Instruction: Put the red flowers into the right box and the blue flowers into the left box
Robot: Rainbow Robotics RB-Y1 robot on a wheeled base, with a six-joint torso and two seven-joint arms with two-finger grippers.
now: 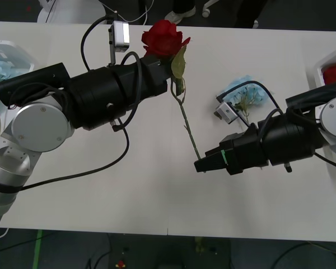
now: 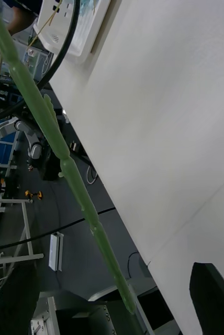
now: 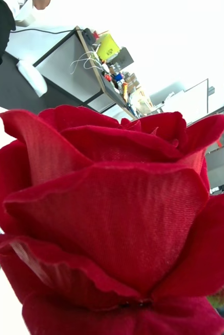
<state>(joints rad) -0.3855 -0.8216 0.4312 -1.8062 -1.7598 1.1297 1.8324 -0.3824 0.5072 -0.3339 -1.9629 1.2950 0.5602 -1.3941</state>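
Front view is showing the right hand (image 1: 200, 165) nearest the robot, reaching in over the white tabletop (image 1: 129, 196) with its black fingers at the lower tip of the rose (image 1: 164, 38) stem. Whether those fingers are touching the stem I cannot tell from here. Right wrist view is showing the two dark fingers (image 2: 214, 293) standing spread at the corners, with the green stem (image 2: 65, 167) running between them, untouched on either side.

Beyond the stem tip, the stem is slanting up across the tabletop, carrying one green leaf (image 1: 178, 64) just below the bloom. A loose blue flower (image 1: 245, 95) is lying on the tabletop well to the right of the stem, just behind the right arm.

Farther along, the left hand (image 1: 167, 66) is pinching the stem right under the bloom, holding the rose raised above the tabletop; its fingers are mostly hidden by the bloom and leaf. Left wrist view is showing the red petals (image 3: 112, 209) pressed close to the camera.

Farthest out, the left box (image 1: 14, 47) is sitting at the tabletop's far left corner from the rose, holding blue flowers (image 1: 0, 61). The right box (image 1: 325, 61) is sitting at the far right edge with a red bloom (image 1: 335, 73) inside.
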